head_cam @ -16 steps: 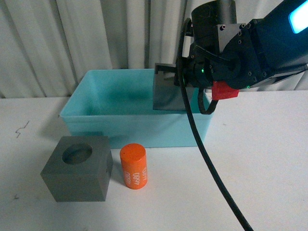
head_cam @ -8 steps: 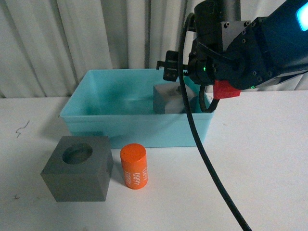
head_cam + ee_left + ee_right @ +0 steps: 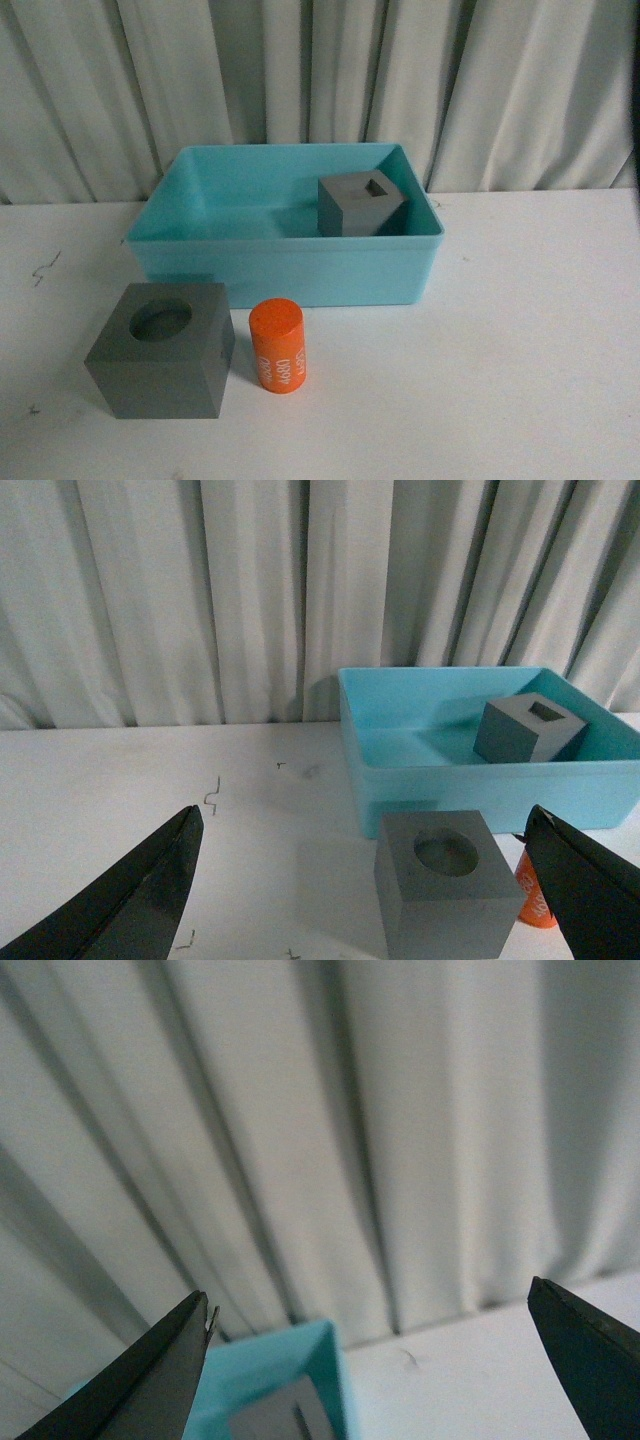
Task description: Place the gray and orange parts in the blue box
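The blue box (image 3: 285, 242) stands at the back of the white table. Inside it, at its right end, rests a gray cube with a rectangular recess (image 3: 360, 205). In front of the box sit a larger gray cube with a round recess (image 3: 160, 350) and, to its right, an upright orange cylinder (image 3: 278, 346) with white lettering. Only a dark sliver of the right arm shows at the right edge of the front view. My left gripper (image 3: 365, 812) is open and empty, short of the round-recess cube (image 3: 445, 895) and apart from it. My right gripper (image 3: 368, 1293) is open and empty, away to the right of the box (image 3: 300, 1355).
A pleated white curtain (image 3: 320, 70) hangs close behind the box. Small dark scribble marks (image 3: 42, 268) dot the table at the left. White tabletop (image 3: 540, 320) stretches right of the box and the cylinder.
The right arm let go of the rectangular-recess cube, which now rests inside the box. The arm then drew back almost out of the front view.
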Controlling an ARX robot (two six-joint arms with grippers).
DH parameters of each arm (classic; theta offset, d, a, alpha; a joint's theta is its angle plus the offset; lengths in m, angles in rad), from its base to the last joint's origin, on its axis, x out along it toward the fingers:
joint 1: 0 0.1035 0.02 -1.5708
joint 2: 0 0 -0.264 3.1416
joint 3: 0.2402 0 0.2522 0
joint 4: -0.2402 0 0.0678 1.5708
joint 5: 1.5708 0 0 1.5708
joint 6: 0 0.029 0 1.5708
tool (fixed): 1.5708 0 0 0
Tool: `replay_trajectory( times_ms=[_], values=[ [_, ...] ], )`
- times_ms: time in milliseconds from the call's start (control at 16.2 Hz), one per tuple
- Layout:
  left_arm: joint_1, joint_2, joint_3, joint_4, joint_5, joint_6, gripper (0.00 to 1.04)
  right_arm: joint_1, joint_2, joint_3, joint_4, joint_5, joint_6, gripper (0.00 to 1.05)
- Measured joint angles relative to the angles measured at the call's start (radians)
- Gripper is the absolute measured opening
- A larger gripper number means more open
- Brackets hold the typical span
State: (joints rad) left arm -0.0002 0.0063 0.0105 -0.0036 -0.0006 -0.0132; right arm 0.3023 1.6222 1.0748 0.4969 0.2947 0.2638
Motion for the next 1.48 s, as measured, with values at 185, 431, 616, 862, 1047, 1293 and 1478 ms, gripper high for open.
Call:
replay_trajectory(
  times_ms=[185, 431, 616, 862, 1047, 1293, 1478],
  values=[
    [0.0, 0.0, 0.0, 0.0, 0.0, 0.0, 0.98, 0.177, -0.658, -0.695, -0.41, 0.216, 0.309, 0.96],
    [0.0, 0.0, 0.0, 0.0, 0.0, 0.0, 0.98, 0.009, -0.871, -0.972, 0.139, 0.021, -0.148, 0.49],
    [0.0, 0.0, 0.0, 0.0, 0.0, 0.0, 0.98, -0.085, -1.002, -1.013, 0.047, -0.072, -0.237, 0.15],
    [0.0, 0.0, 0.0, 0.0, 0.0, 0.0, 0.98, -0.177, -1.127, -1.064, -0.029, -0.166, -0.257, 0.02],
    [0.0, 0.0, 0.0, 0.0, 0.0, 0.0, 0.98, -0.311, -1.252, -1.064, -0.124, -0.276, -0.257, 0.02],
    [0.0, 0.0, 0.0, 0.0, 0.0, 0.0, 0.98, -0.303, -1.351, -1.064, -0.221, -0.293, -0.257, 0.02],
    [0.0, 0.0, 0.0, 0.0, 0.0, 0.0, 0.98, -0.303, -1.407, -1.064, -0.279, -0.293, -0.258, 0.02]
  ],
)
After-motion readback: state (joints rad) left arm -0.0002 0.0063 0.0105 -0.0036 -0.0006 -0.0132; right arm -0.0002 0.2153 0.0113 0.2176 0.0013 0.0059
